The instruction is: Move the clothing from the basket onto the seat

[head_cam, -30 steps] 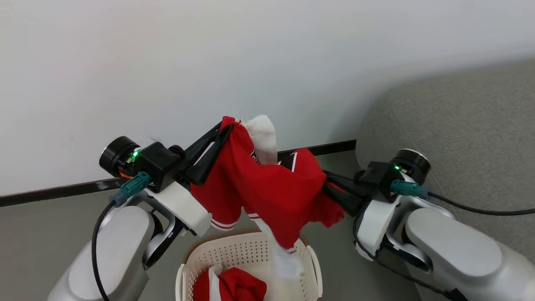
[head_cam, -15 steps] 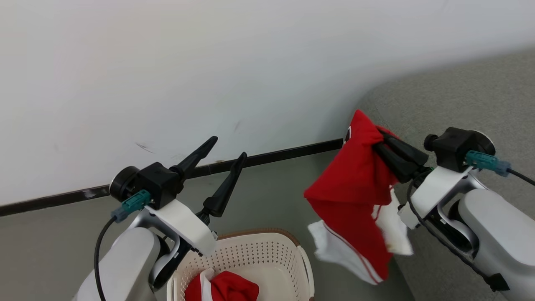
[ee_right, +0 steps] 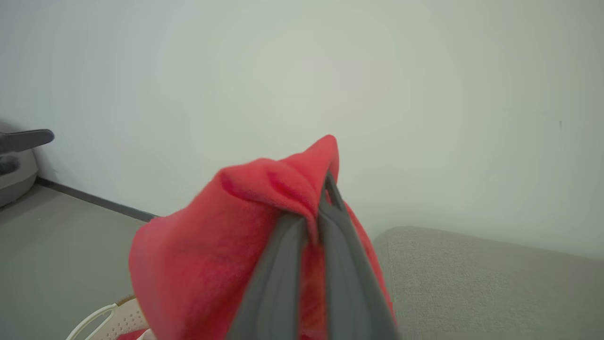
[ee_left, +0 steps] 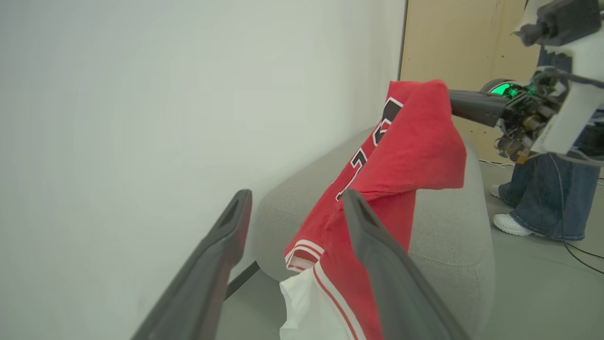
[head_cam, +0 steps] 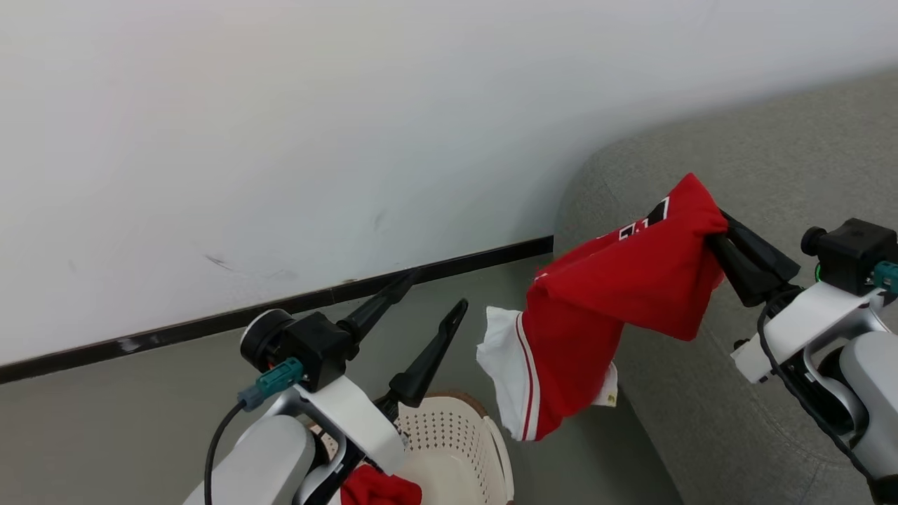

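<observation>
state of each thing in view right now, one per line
left tool, open, holding nothing
right tool, shut on jersey
jersey, hanging from right tool, not yet laid on sofa
basket, upright, red garment inside

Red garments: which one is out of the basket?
The lettered red garment, hanging from the shut right gripper beside the grey sofa. The other red garment lies bunched inside the basket.

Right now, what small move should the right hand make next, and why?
Probably move right, over the seat, before opening: the right hand is shut on the red garment, whose white hem hangs beside the seat's end, above the floor.
</observation>
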You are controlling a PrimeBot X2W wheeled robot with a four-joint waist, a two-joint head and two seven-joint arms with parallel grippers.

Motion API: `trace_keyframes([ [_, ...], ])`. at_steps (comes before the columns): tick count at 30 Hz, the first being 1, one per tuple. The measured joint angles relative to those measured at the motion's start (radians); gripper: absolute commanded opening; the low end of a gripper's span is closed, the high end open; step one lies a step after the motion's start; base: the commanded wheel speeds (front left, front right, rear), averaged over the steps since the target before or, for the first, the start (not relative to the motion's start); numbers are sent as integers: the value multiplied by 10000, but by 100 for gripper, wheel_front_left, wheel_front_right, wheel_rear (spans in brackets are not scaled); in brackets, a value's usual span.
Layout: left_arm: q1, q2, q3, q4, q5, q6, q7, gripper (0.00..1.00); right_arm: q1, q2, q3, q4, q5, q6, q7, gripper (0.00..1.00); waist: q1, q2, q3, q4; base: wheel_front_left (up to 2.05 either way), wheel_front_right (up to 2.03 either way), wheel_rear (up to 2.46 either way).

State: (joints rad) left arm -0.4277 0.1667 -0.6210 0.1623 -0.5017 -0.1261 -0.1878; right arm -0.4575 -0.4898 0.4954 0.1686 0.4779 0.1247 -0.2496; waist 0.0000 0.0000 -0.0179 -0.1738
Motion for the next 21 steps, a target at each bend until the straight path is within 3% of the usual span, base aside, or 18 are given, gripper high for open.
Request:
trace_keyframes([
  [21,322,-370,-1187,-50,-171,-8,-253,100,2266,-71,-2638,-688,-483,0,0,0,0,0,-101,-1280,0,0,0],
])
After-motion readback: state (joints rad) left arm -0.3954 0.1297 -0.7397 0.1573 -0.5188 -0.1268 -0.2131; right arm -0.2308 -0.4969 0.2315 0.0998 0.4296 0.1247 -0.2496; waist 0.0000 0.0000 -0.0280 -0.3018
